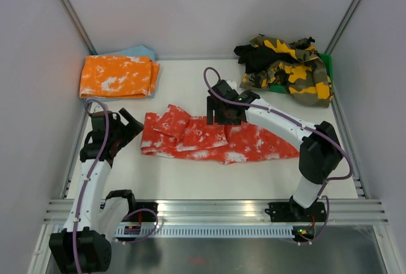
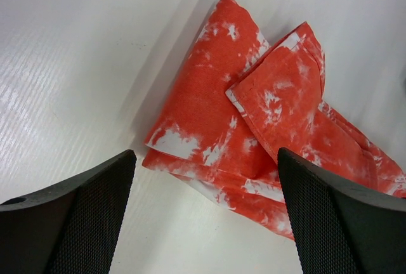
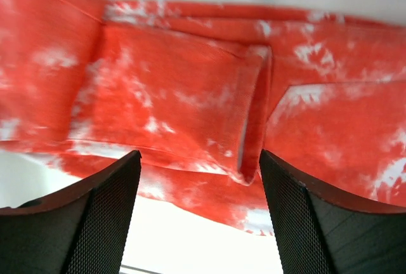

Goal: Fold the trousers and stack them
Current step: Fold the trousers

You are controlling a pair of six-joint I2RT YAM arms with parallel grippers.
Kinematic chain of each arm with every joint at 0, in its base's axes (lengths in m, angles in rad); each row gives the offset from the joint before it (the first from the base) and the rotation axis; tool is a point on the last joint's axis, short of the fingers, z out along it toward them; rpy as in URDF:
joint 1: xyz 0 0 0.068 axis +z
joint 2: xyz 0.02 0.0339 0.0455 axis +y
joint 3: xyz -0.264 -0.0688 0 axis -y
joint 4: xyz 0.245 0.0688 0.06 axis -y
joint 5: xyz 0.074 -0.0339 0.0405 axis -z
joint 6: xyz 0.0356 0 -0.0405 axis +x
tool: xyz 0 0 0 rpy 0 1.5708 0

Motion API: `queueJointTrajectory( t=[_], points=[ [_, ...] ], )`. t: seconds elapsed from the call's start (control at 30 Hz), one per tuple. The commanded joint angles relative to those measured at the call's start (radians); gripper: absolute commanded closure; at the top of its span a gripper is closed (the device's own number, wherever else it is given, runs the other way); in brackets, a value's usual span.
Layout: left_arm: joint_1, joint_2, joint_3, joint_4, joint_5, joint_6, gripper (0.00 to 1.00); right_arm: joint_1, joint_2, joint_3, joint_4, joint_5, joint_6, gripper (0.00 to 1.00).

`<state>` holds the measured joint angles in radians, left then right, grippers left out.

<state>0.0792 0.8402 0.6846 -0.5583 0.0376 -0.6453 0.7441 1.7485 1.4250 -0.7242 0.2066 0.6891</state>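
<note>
Across the middle of the table [image 1: 190, 90] the red, white-splotched trousers [image 1: 216, 141] lie in a long folded strip, its left end doubled over just ahead of the left gripper [image 2: 206, 155], its fingers spread and empty. The right gripper [image 3: 200, 155], likewise spread and holding nothing, hangs over the strip's middle; only the top view shows a folded orange-and-white pair [image 1: 118, 76] and a camouflage heap [image 1: 288, 68] at the far corners.

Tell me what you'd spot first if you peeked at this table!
The bright red tie-dye trousers lie stretched across the middle of the table. The open left end effector hangs at their left end, the open right end effector over their middle. Behind sit folded orange tie-dye trousers, far left, and a camouflage clothes heap, far right.
</note>
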Motion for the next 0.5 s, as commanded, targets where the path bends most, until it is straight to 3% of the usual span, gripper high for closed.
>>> queueJointTrajectory(
  t=[0.0, 0.13, 0.47],
  points=[
    [0.005, -0.02, -0.013, 0.018, 0.019, 0.042, 0.03, -0.003, -0.061, 0.126, -0.037, -0.025, -0.091, 0.18],
    [0.005, -0.021, -0.022, 0.017, 0.007, 0.033, 0.03, 0.035, -0.02, 0.195, 0.068, -0.187, -0.092, 0.18],
    [0.007, -0.03, -0.023, -0.084, -0.148, -0.047, 0.01, 0.233, 0.301, 0.408, 0.135, -0.087, -0.029, 0.14]
  ],
)
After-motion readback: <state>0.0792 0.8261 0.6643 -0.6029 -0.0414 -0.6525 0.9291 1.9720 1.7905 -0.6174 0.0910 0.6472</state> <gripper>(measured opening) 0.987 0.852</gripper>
